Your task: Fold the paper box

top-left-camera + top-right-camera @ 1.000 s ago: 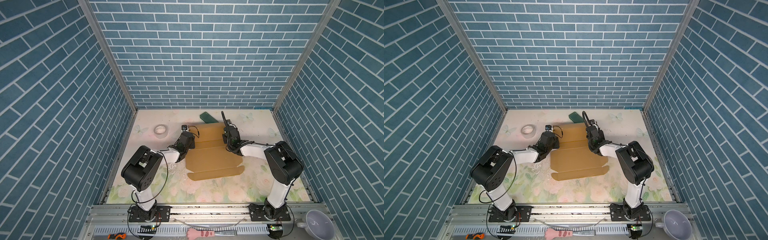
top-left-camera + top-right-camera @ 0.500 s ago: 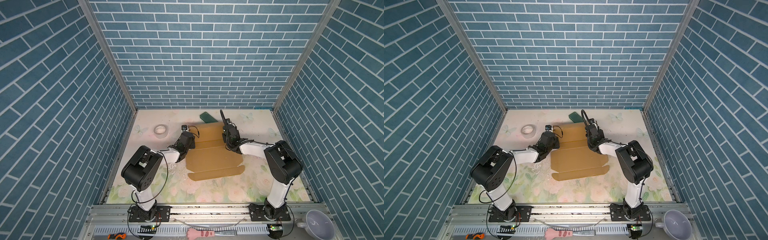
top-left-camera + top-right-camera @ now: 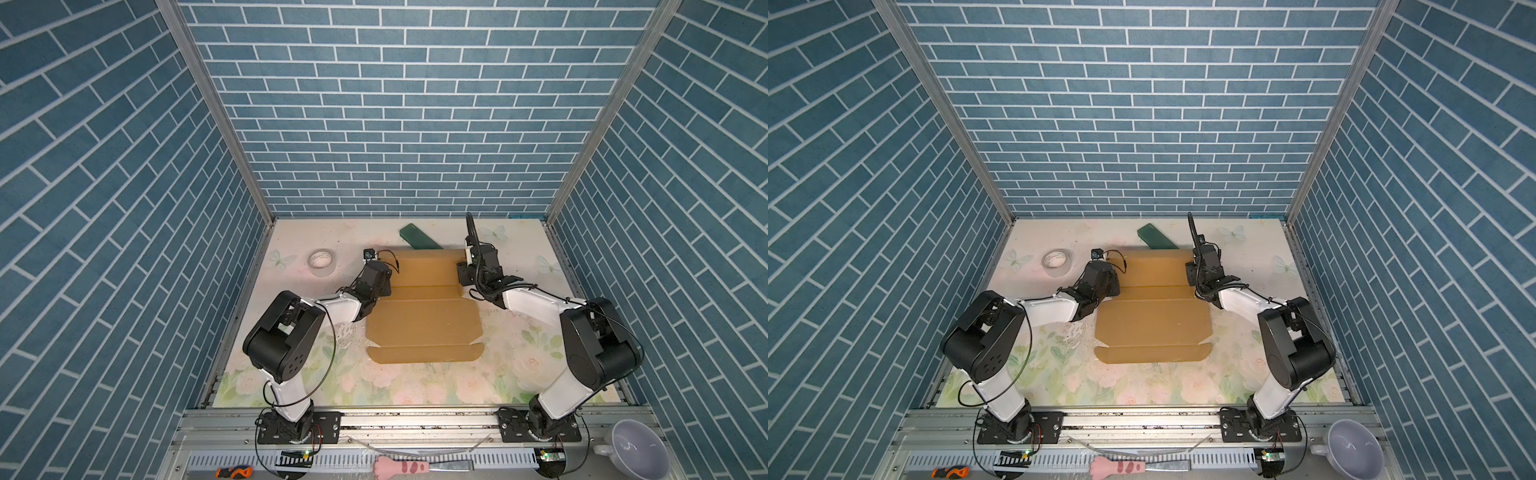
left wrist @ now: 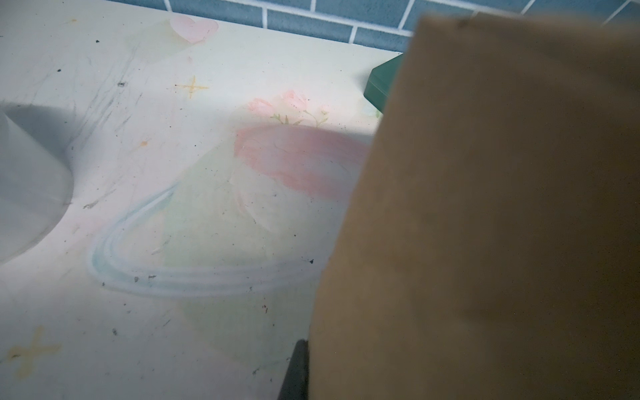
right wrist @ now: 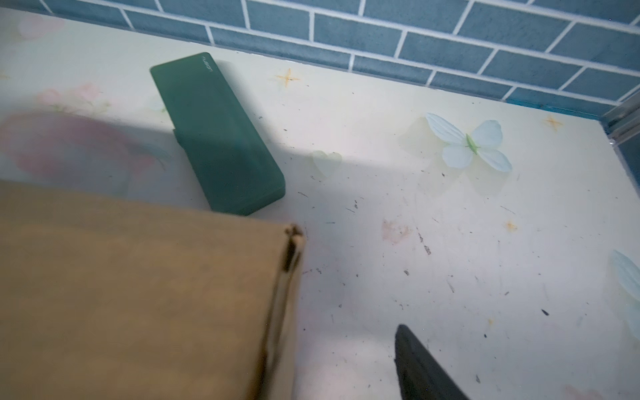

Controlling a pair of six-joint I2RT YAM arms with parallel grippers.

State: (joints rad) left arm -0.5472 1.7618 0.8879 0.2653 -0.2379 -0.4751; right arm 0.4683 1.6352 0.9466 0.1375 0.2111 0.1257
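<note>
The paper box point(image 3: 424, 316) point(image 3: 1152, 324) is a brown cardboard sheet lying mid-table, its far panels partly raised. My left gripper point(image 3: 386, 284) point(image 3: 1113, 286) is at the sheet's far left edge. It is shut on a raised flap point(image 4: 485, 225) that fills the right half of the left wrist view, with one dark finger point(image 4: 296, 370) pressed against it. My right gripper point(image 3: 463, 274) point(image 5: 320, 332) stands open at the far right edge. One finger point(image 5: 422, 367) is clear of the cardboard wall point(image 5: 138, 294), and the other is hidden behind it.
A dark green flat block point(image 3: 419, 237) point(image 5: 218, 135) lies just behind the cardboard near the back wall. A tape roll point(image 3: 321, 261) sits far left. Blue brick walls close three sides. A bowl point(image 3: 631, 449), a screwdriver point(image 3: 232, 471) and a pink tool point(image 3: 401, 465) lie off the front edge.
My right gripper has opened and let go of the cardboard's right edge. The left gripper has hardly moved, but the sheet has turned a little.
</note>
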